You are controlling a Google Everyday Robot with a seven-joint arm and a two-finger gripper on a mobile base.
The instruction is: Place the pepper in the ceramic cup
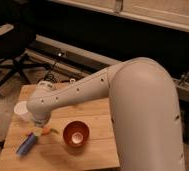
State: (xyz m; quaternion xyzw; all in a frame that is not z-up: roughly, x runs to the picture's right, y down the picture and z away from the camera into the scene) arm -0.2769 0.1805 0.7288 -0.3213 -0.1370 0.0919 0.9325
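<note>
Four items on the wooden table (95, 150): ceramic cup (21, 110), pepper (48, 131), blue-and-white cylinder (26, 144), reddish-brown glossy bowl (76, 134).

Cup: white, upright, at the table's left edge, partly behind the arm's wrist end.

Pepper: orange, lying flat on the wood, just left of the bowl and below-right of the cup. Not in the cup. Its left end runs under the gripper, close to the cylinder's upper end; contact between the two can't be made out.

Cylinder: lying diagonally, near the front-left corner.

Bowl: upright, pale inside at the bottom, near the table's middle.

Gripper (38, 125): well above the table, over the pepper's left end, just below the cup in view. Open or closed: cannot tell, the wrist hides it.

White arm (83, 92) stretches in from the right across the table. Office chair (10, 55) stands on the floor behind, upper left.
</note>
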